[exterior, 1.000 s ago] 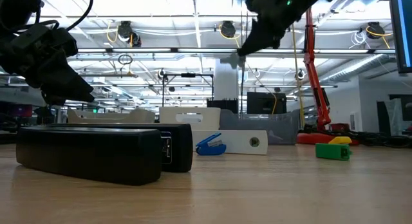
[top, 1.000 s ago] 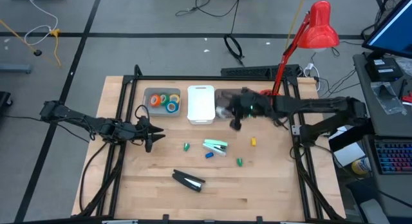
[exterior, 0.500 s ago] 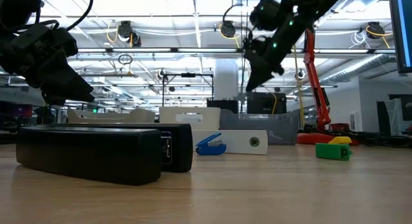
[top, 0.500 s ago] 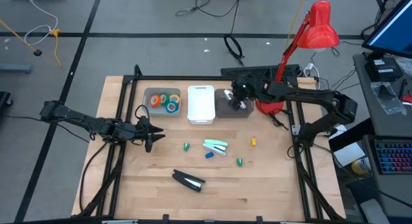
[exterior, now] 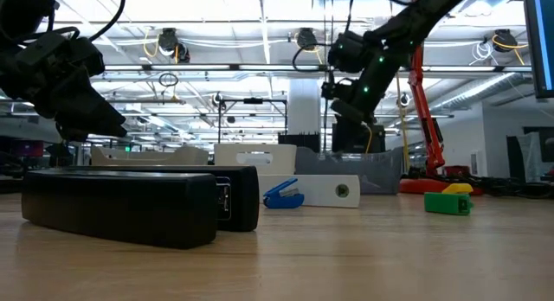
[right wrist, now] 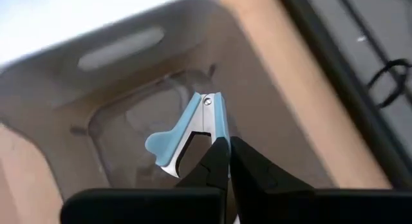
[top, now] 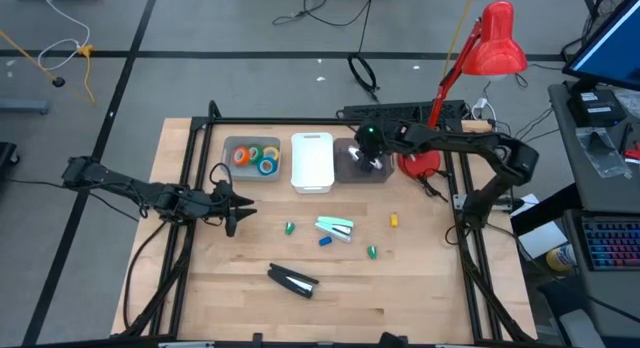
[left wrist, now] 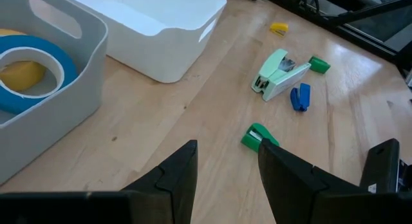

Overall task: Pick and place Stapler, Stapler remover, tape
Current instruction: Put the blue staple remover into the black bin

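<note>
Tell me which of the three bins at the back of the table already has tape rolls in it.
The grey bin at the left end of the row; coloured tape rolls lie inside, while the white bin beside it looks empty.

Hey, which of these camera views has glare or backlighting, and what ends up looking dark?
Low view: ceiling lights glare from behind, so the black stapler reads as a dark block. Right wrist view: the white bin is washed out beyond the stapler remover in the right claw. High view: even light, faint shadows.

Even, bright light falls from ceiling strips behind my table (top: 420,288), which shows soft shadows and no glare. My right wrist's bin (right wrist: 129,121) is motion-blurred; the low view's near stapler (exterior: 138,206) looks soft.
</note>
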